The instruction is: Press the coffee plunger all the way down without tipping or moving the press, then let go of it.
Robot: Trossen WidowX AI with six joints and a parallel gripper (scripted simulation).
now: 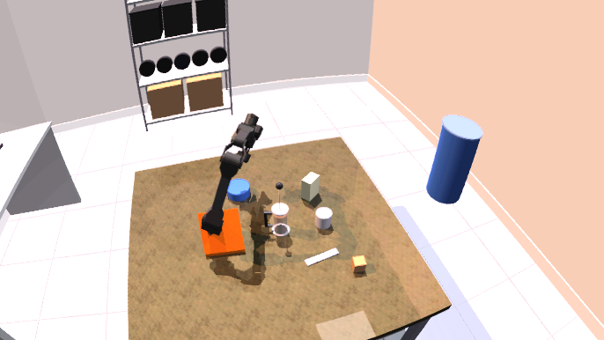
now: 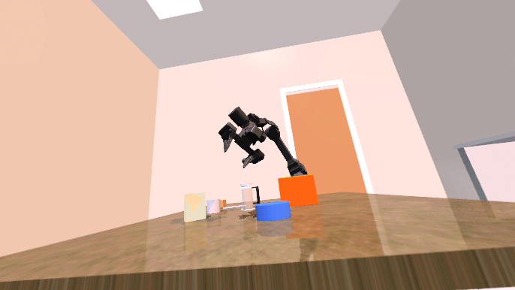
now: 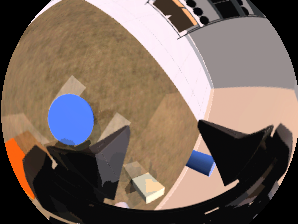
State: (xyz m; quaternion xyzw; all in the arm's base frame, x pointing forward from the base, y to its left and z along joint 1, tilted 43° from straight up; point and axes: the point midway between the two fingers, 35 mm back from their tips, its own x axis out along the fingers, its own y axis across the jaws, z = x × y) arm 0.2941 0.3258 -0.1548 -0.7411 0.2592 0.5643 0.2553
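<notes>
Tool [image 2: 236, 155]: fingers spread wide, holding nothing, raised above the press | Press [image 1: 280, 218]: upright on desk [image 1: 185, 282], between blue tub [image 1: 239, 189] and white cup [image 1: 323, 218] | Plunger knob [image 1: 279, 186]: apparently fully raised.

Bright, even light throughout. Ceiling panel [image 2: 174, 7] glows white in exterior view. Glossy table [image 2: 375, 225] mirrors door [image 2: 319, 139] and objects; soft overlapping shadows spread on table in top view. Wrist view heavily fisheyed, circular frame, black corners, edges warped. All pictures coarse, slightly soft; no glare.
</notes>
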